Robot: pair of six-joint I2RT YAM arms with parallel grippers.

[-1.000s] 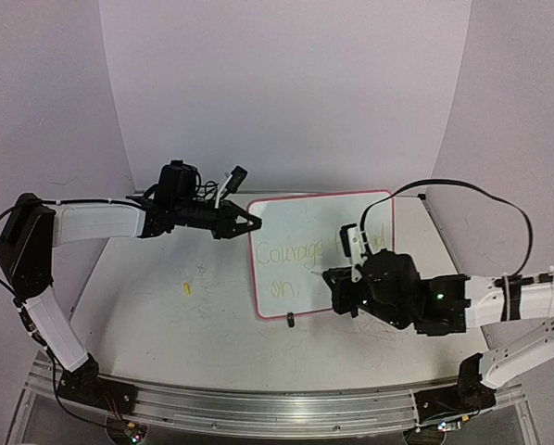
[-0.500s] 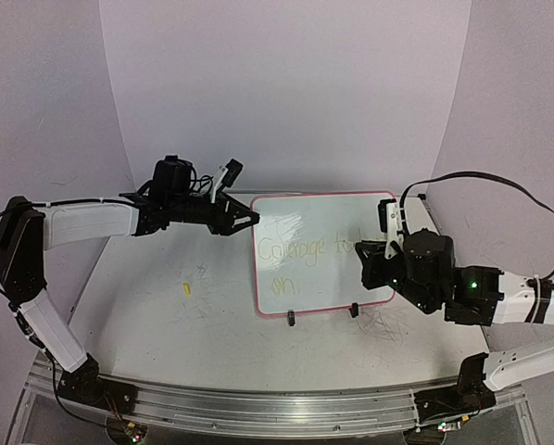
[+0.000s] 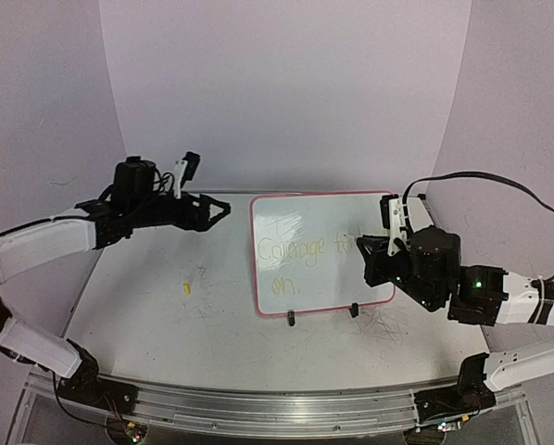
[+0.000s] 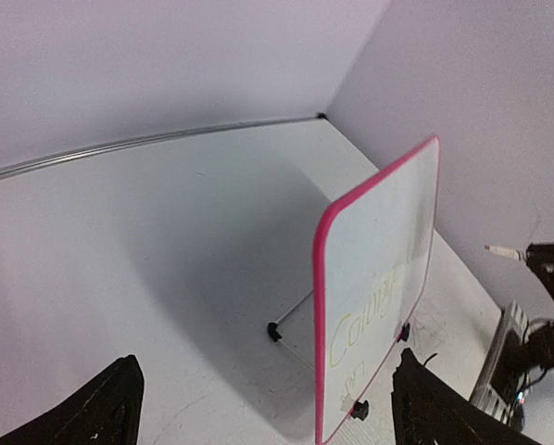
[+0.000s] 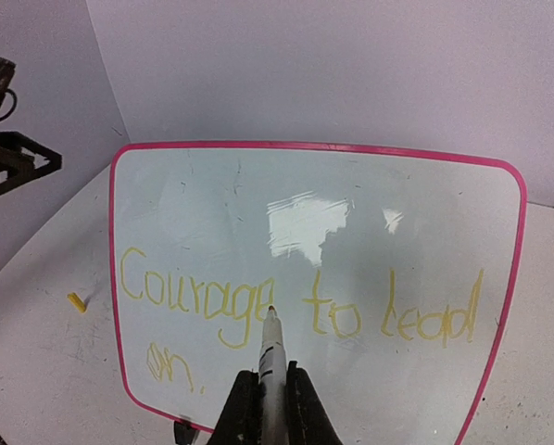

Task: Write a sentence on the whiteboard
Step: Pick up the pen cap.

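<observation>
Whiteboard [image 3: 316, 215] stands on scuffed white table [image 3: 166, 320] (lilac walls [image 3: 286, 93]); yellow scrap [image 3: 187, 287], perhaps cap.

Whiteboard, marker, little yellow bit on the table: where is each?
whiteboard [image 5: 203, 204], right wrist view, bare face above the writing
marker [image 5: 271, 350], right wrist view, its white barrel
yellow bit [image 3: 187, 287], top view, its middle
</observation>
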